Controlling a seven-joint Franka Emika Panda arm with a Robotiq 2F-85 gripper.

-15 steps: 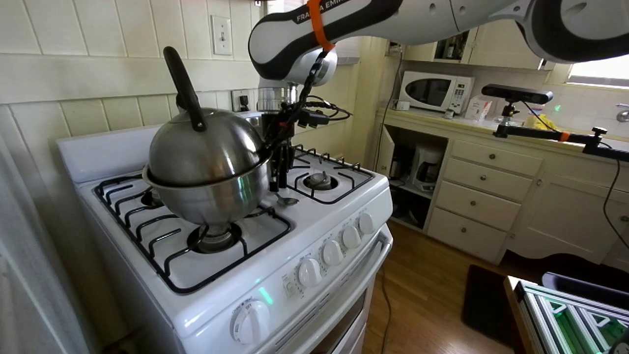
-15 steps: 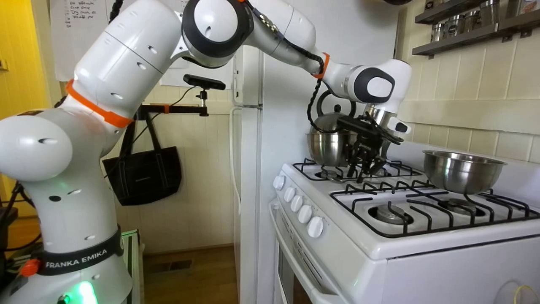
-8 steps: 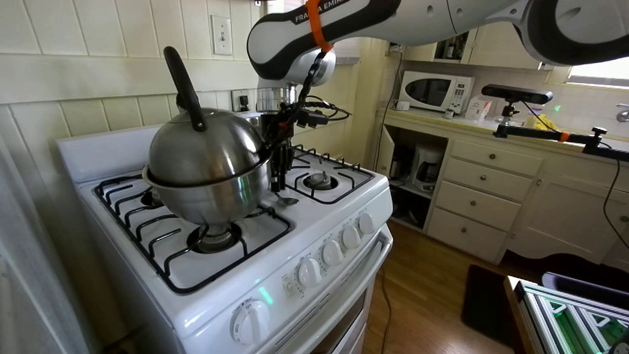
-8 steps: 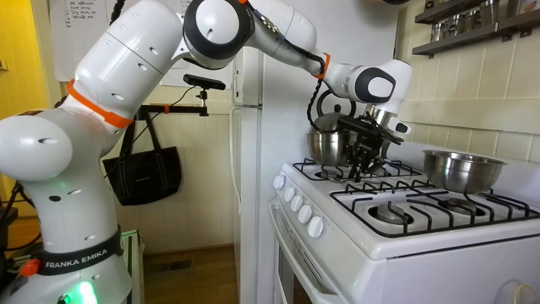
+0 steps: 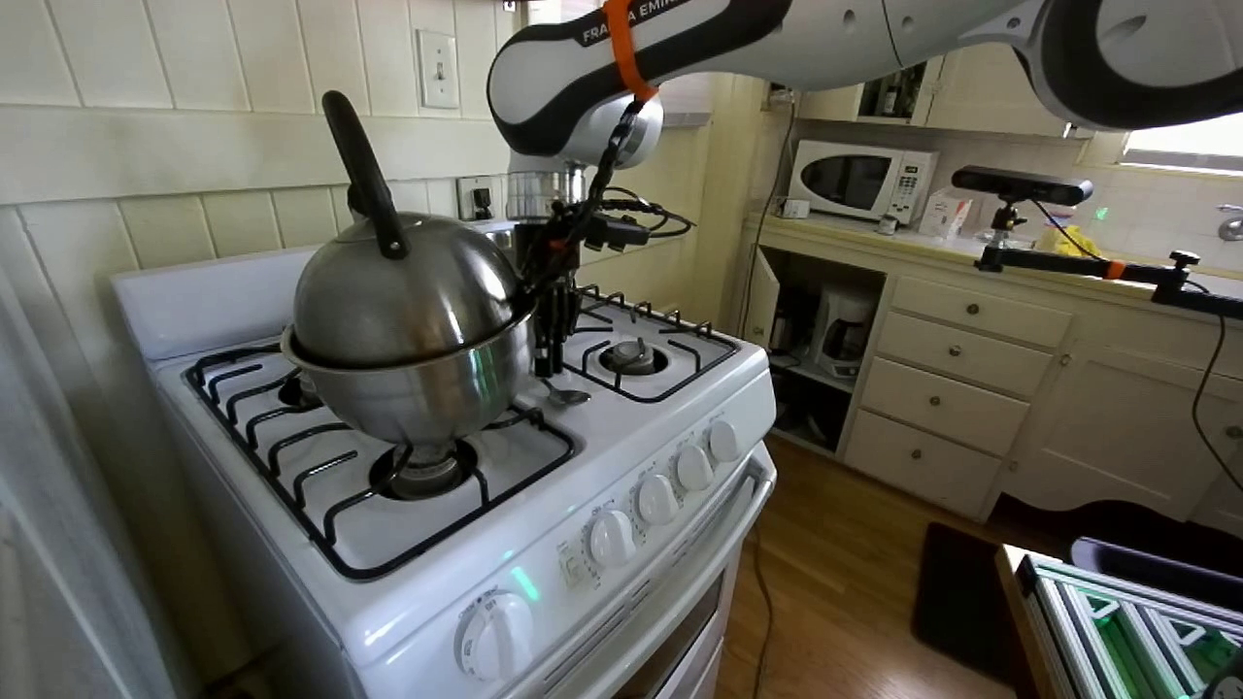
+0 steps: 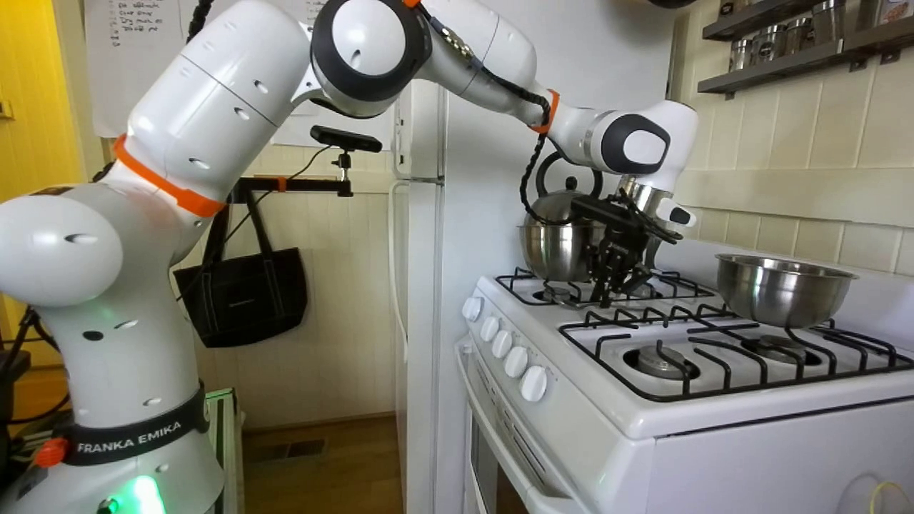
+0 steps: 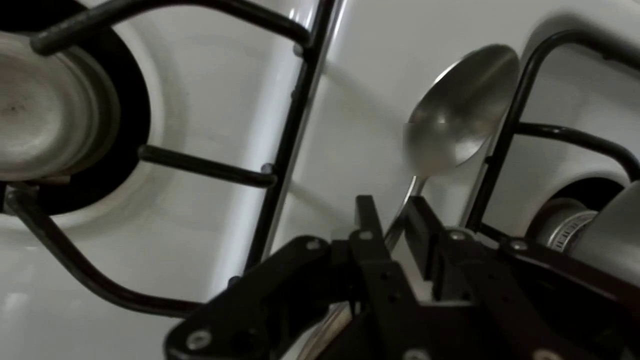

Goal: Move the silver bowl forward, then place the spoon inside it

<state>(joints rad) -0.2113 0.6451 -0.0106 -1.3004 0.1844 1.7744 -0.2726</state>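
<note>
Fingers (image 7: 368,212) drawn closer tog., slightly spread astride spoon (image 7: 462,107) btwn grates (image 7: 286,145) on wht stovetop (image 7: 350,125), fridge (image 6: 478,157) alongside.

Passage is offered by the bare strip of counter (image 7: 350,130) between the black grates (image 7: 294,117), but it is narrowed by the spoon (image 7: 472,95), whose handle is framed between the parted tips of the hand (image 7: 391,204). Just beside the hand, the way is blocked by the kettle (image 5: 408,291) and the steel bowl under it (image 5: 418,400); on the opposite side, room is left over the front burner (image 6: 658,363), while the rear burner (image 6: 780,348) is obstructed by the silver bowl (image 6: 785,294).
</note>
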